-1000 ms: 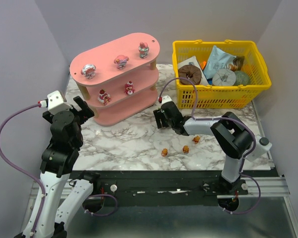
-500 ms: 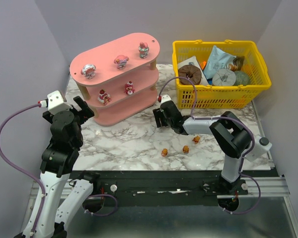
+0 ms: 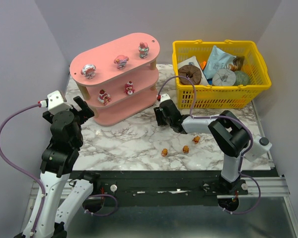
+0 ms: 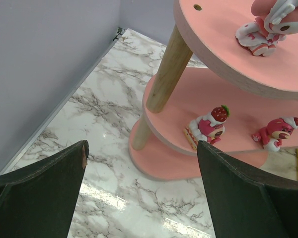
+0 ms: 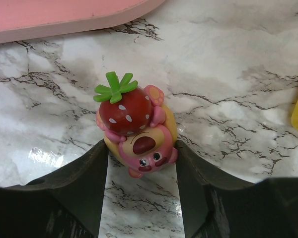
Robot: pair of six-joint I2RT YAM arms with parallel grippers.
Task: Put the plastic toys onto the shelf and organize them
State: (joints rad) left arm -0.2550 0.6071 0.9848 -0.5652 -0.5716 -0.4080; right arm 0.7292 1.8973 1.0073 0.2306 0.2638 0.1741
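Beside the pink shelf's (image 5: pixel 64 20) lowest board edge, on the marble tabletop (image 3: pixel 129 139), I find my right gripper (image 5: pixel 141 151) pinching a strawberry-topped pink bear figurine (image 5: pixel 134 124) at both flanks. The yellow basket (image 3: pixel 218 91) sits near its right. My left gripper (image 4: pixel 141 148) hangs spread wide, with bare marble between it and the shelf's posts.

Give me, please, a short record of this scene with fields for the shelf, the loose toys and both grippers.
Shelf: five small toys, three on the top board, two on the middle
Table: three orange-brown toys near the front edge
Right gripper: closed on a strawberry bear toy by the shelf's foot
Left gripper: open, empty, facing the shelf
Basket: packets and a brown ring inside
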